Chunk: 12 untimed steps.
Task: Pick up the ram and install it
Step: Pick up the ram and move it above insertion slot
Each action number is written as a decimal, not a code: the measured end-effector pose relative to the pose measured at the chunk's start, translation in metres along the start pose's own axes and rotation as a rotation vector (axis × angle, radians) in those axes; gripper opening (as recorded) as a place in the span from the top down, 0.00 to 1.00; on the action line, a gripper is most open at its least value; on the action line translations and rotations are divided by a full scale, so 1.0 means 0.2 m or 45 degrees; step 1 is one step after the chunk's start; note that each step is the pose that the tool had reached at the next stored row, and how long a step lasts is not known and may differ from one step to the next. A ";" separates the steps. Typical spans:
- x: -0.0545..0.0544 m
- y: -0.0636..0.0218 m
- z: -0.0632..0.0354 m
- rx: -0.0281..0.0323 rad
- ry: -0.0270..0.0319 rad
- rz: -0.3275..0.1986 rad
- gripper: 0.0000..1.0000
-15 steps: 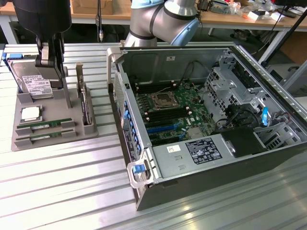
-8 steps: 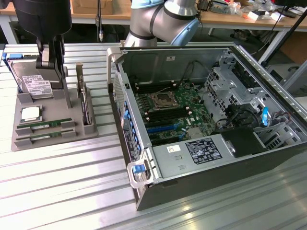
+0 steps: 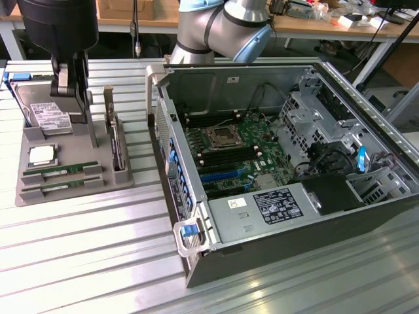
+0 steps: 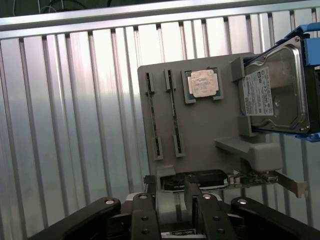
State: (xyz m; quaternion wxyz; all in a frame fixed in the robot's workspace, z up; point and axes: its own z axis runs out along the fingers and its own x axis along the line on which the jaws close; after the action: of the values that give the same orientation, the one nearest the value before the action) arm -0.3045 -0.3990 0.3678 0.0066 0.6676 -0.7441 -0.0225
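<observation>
Quickly: the gripper hung over the gray tray, above the tray's end where the hard drive sat. Its jaws stood partly open with nothing held between them. The ram stood on edge in a slot at the tray's opposite end, just beside the CPU chip, untouched and well apart from the fingers. A second ram stick stood parallel to it in the slot nearer the tray's outer edge. An expansion card stood upright on edge along one side of the tray, close below the gripper in the wrist view. The tray rested on the ribbed metal table. Beside the tray, on the card's side, the open server case sat on the same table with its motherboard exposed. The robot arm reached in from behind the case, past the tray's far edge.
</observation>
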 end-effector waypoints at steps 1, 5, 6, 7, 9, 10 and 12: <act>0.00 0.000 0.002 -0.0001 0.0000 0.000 0.64; 0.00 0.000 0.012 -0.0001 0.0000 0.000 0.64; 0.00 -0.001 0.014 0.0000 0.0000 0.000 0.64; 0.00 -0.001 0.017 -0.0001 0.0000 -0.001 0.64; 0.00 -0.001 0.022 -0.0001 0.0000 -0.001 0.64; 0.00 -0.001 0.024 -0.0001 0.0001 -0.001 0.64; 0.00 -0.001 0.027 0.0000 0.0000 -0.001 0.64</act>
State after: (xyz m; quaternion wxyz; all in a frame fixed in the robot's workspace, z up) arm -0.3045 -0.3989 0.3624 0.0066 0.6679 -0.7439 -0.0225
